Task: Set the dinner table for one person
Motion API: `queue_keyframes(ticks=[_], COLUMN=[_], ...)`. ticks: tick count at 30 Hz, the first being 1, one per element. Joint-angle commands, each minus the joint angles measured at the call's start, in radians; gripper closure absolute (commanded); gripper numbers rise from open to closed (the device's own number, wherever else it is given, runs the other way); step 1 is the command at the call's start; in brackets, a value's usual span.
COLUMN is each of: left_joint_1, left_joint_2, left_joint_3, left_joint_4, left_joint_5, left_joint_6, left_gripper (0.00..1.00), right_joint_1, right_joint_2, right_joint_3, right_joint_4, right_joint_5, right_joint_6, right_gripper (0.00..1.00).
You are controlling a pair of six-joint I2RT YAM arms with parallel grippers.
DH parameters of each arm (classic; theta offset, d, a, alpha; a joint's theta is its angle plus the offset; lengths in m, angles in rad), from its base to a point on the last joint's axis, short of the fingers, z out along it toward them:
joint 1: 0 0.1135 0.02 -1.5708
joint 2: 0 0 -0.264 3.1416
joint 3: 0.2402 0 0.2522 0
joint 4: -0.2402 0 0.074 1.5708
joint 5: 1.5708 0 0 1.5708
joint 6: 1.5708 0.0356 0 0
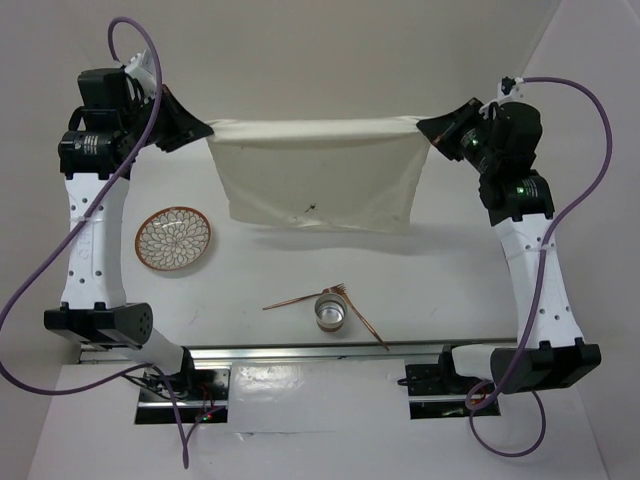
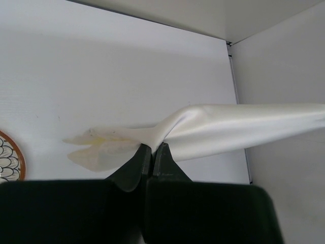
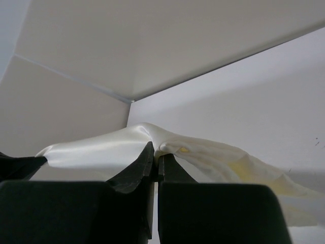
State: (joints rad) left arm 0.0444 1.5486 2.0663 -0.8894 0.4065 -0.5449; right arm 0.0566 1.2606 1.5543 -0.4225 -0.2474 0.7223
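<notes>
Left claw (image 2: 151, 148) clamped on cloth (image 1: 318, 180) corner, right claw (image 3: 156, 150) clamped on opposite corner

Two arms with white link shells showing small dark screw holes: left arm (image 1: 90, 235) at frame left, right arm (image 1: 535, 280) at frame right. Joint housings at elbows and wrists are black and boxy, as are the bases at bottom. A purple cable (image 1: 128, 19) loops along each arm. Green LED (image 1: 520, 187) lit on right wrist housing. Left end effector (image 2: 154, 147) and right end effector (image 3: 156, 152) have matte black fingers with tapered tips.
</notes>
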Motion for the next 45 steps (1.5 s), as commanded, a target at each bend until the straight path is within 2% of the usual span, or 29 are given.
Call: queue_keyframes(ticks=[1, 5, 18, 23, 29, 38, 41, 45], left_joint_1=[0.035, 0.045, 0.045, 0.032, 0.032, 0.032, 0.032, 0.032], left_joint_2=[-0.028, -0.057, -0.343, -0.354, -0.236, 0.054, 0.196, 0.38], left_joint_3=[0.002, 0.002, -0.158, -0.169, -0.14, -0.039, 0.079, 0.366], left_joint_4=[0.043, 0.032, 0.014, 0.004, 0.055, 0.17, 0.193, 0.202], left_joint_5=[-0.058, -0.049, -0.092, -0.129, -0.049, 0.012, 0.012, 0.035], left_joint_6=[0.053, 0.053, 0.053, 0.053, 0.053, 0.033, 0.033, 0.023], left_gripper=[1.0, 1.0, 1.0, 1.0, 1.0, 1.0, 1.0, 1.0], right_joint_1=[-0.018, -0.018, -0.018, -0.018, -0.018, -0.018, -0.018, -0.018], right_joint_2=[-0.017, -0.053, -0.219, -0.242, -0.17, 0.117, 0.245, 0.376], right_joint_3=[0.061, 0.061, 0.079, 0.079, 0.039, 0.073, 0.136, 0.228], right_joint_4=[-0.004, -0.022, -0.185, -0.21, -0.118, 0.131, 0.22, 0.31], right_joint_5=[0.092, 0.092, 0.125, 0.146, 0.136, 0.126, 0.117, 0.117], right_joint_6=[-0.038, -0.047, -0.087, -0.096, -0.107, -0.116, -0.129, -0.142], right_gripper=[1.0, 1.0, 1.0, 1.0, 1.0, 1.0, 1.0, 1.0])
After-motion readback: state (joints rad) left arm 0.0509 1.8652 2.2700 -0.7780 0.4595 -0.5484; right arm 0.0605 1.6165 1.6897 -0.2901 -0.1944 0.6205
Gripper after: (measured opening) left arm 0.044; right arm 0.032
